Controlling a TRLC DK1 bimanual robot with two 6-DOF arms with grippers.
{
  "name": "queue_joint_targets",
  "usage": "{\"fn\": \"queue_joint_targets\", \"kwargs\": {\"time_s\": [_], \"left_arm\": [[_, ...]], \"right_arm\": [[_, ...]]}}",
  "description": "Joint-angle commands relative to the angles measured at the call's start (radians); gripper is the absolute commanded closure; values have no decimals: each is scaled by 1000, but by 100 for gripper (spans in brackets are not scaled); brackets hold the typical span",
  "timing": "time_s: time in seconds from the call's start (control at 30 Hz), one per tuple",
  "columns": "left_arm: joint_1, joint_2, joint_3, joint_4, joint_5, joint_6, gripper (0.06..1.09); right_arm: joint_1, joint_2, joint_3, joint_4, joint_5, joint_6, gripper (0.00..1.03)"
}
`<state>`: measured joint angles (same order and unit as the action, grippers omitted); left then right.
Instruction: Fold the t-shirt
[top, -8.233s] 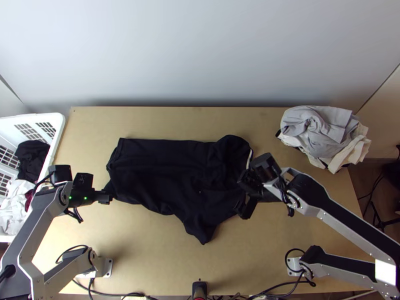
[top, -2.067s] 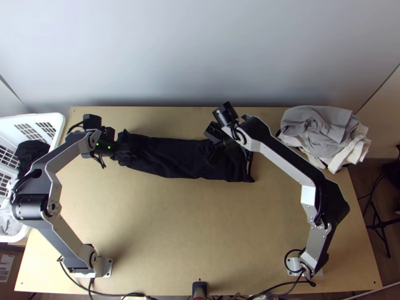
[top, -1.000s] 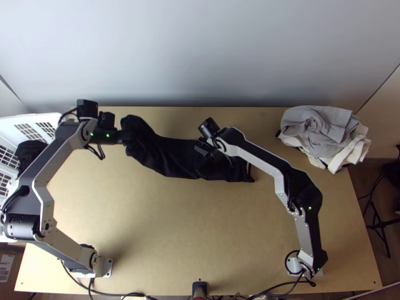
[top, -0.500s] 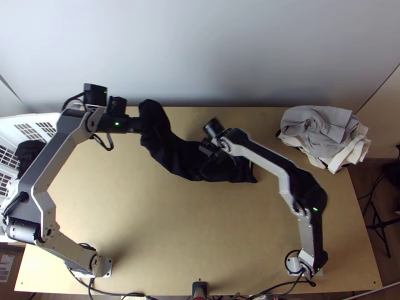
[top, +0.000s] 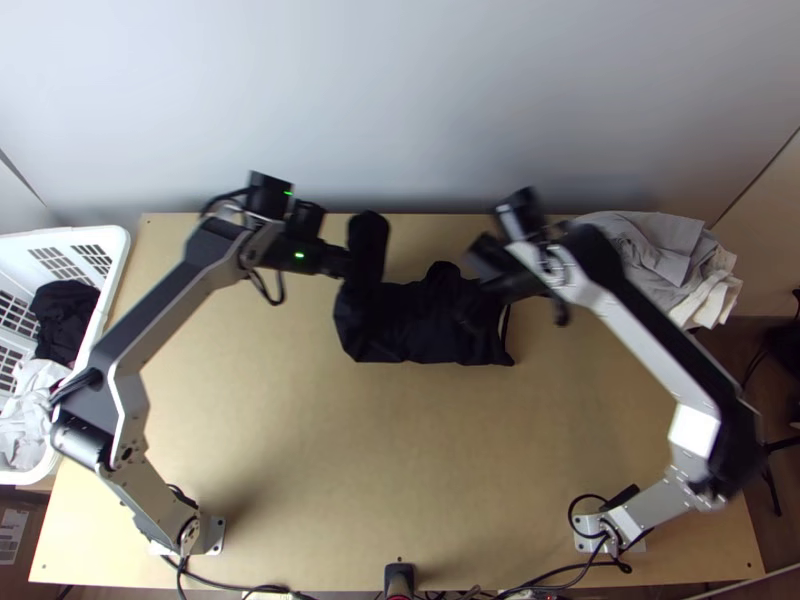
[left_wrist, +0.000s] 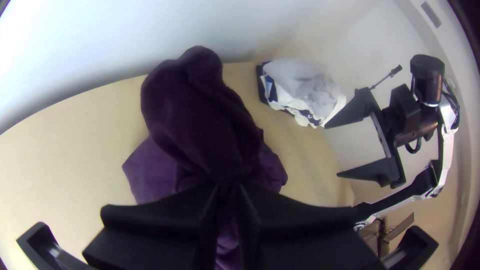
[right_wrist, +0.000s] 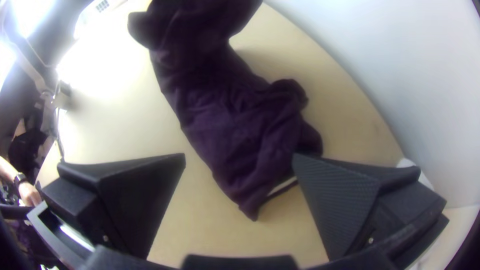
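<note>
Taking the top view as a clock over the table (top: 270, 450), the dark t-shirt (top: 440, 325) lies at 12, a narrow, rumpled strip with one end lifted. The left gripper (top: 348, 262), between 11 and 12, is clenched on that raised end; its fingers hide the pinched cloth in the left wrist view. Toward 1, the right gripper (top: 480, 268) is blurred against the shirt in the top view, but the right wrist view shows its fingers (right_wrist: 345, 200) spread wide, holding nothing. The right arm (top: 655, 345) hides part of the clothes pile (top: 650, 240) at 2. The basket (top: 112, 275) near 9 is cut off by the picture's edge. Bare wood stretches toward 6, between the arms' bases.
</note>
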<state>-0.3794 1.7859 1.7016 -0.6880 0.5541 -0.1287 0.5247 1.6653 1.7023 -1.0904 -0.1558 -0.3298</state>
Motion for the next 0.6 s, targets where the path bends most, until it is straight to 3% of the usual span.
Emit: {"fn": "queue_joint_targets", "kwargs": {"time_s": [0.0, 0.57], "left_arm": [[-136, 107, 63, 74, 1, -22, 105], [-279, 392, 244, 234, -3, -91, 105]], "right_arm": [[-129, -153, -92, -48, -2, 14, 3], [-169, -253, -248, -49, -2, 20, 3]]}}
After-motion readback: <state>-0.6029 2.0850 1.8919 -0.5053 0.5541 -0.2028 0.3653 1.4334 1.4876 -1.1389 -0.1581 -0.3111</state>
